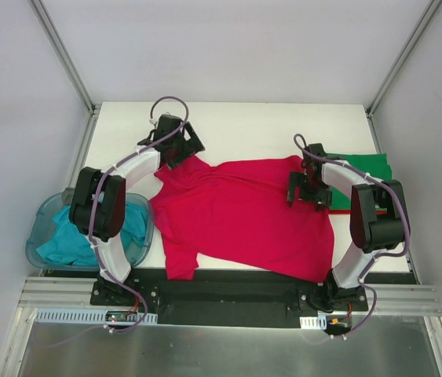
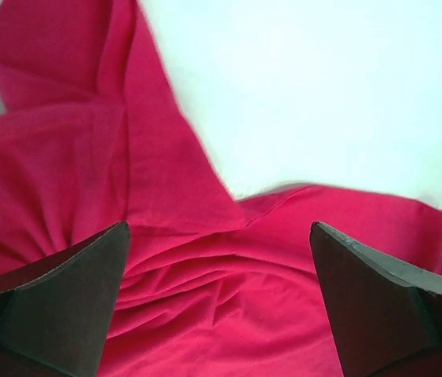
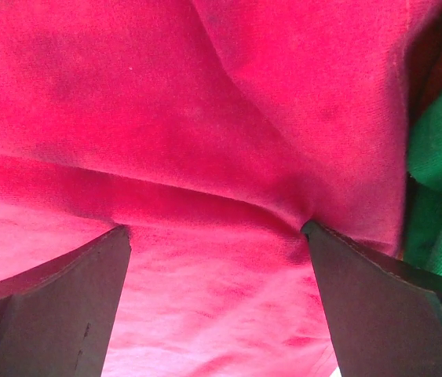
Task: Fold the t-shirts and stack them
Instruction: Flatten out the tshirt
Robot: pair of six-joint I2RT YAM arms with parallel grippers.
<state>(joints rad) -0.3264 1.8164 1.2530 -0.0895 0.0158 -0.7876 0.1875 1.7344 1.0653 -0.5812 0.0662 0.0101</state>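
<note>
Red t-shirt under wide-open, seemingly empty left claw and right claw; green t-shirt half hidden

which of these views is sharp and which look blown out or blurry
Top external: sharp, evenly lit, soft shadows only. Left wrist: bare table blown out white, red shirt edge slightly smeared. Right wrist: same shirt fills it, soft focus, washed-out pink below.

The white table bears a spread crimson t-shirt; green t-shirt, apparently folded, at right.
</note>
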